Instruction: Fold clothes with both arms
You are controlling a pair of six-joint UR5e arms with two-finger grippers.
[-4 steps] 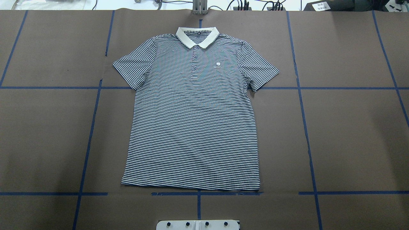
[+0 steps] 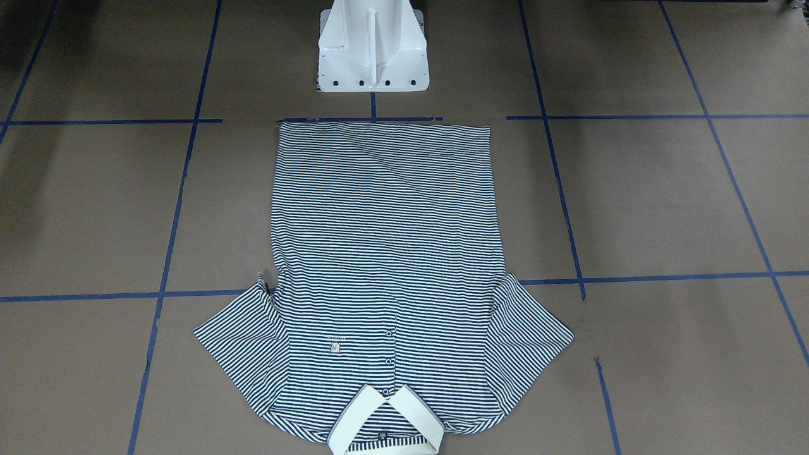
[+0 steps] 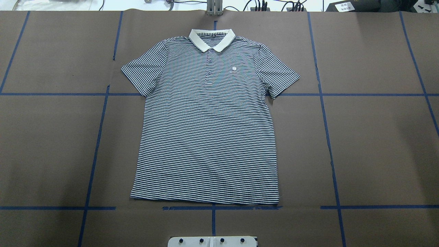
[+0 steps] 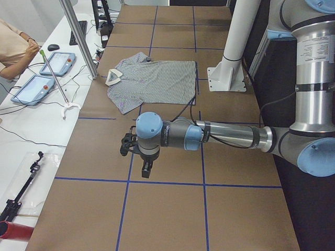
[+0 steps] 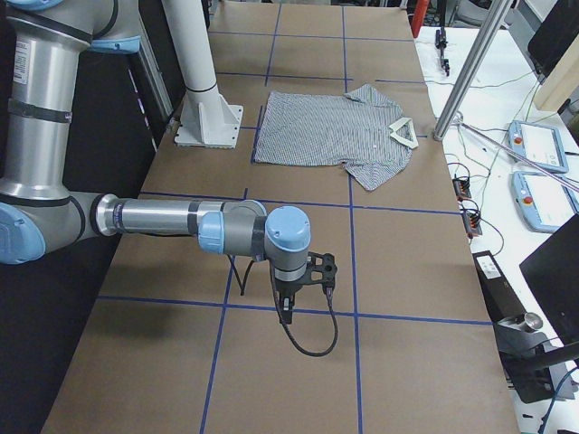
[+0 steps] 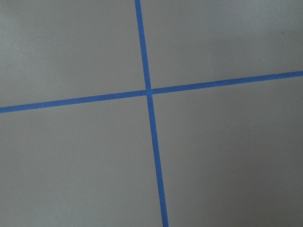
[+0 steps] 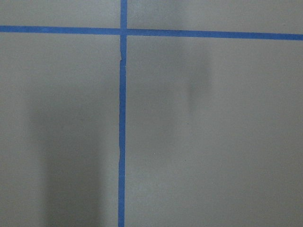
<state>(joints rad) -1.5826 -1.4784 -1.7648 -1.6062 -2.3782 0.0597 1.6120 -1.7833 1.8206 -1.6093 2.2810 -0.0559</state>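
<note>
Navy-and-white polo shirt [image 3: 205, 130] flat, unfolded | left fingers [image 4: 147, 168], right fingers [image 5: 286, 307]: cannot tell whether spread

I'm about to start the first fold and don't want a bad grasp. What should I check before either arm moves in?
1. Shirt flat, front up, unfolded: ok.
2. Collar at the far end, hem at the near end: ok.
3. Left tool off the shirt, above bare table: ok.
4. Right tool off the shirt, above bare table: ok.
5. Tools open for grasping: cannot tell.
</note>
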